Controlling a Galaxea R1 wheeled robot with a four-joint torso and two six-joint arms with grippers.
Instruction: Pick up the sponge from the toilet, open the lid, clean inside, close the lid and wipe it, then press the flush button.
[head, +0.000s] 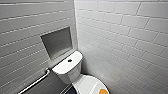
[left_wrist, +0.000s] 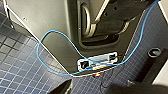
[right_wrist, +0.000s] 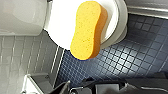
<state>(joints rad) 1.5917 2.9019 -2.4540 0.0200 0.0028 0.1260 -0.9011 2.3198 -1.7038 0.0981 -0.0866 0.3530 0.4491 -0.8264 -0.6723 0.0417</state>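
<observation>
Sponge (right_wrist: 87, 30) lies on the toilet (head: 68, 72) lid, its long axis running out over the lid's front rim (right arm looks nearer). I can't tell how wide the right pincer (right_wrist: 76, 88) stands.

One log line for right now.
orange oblong foam sponge lying on closed white ceramic toilet lid | unheld | dark round flush button on white tank top

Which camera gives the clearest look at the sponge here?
The right wrist view: the whole orange sponge lies on the closed toilet lid. The head view catches just its edge; the left wrist view faces floor tiles.
</observation>
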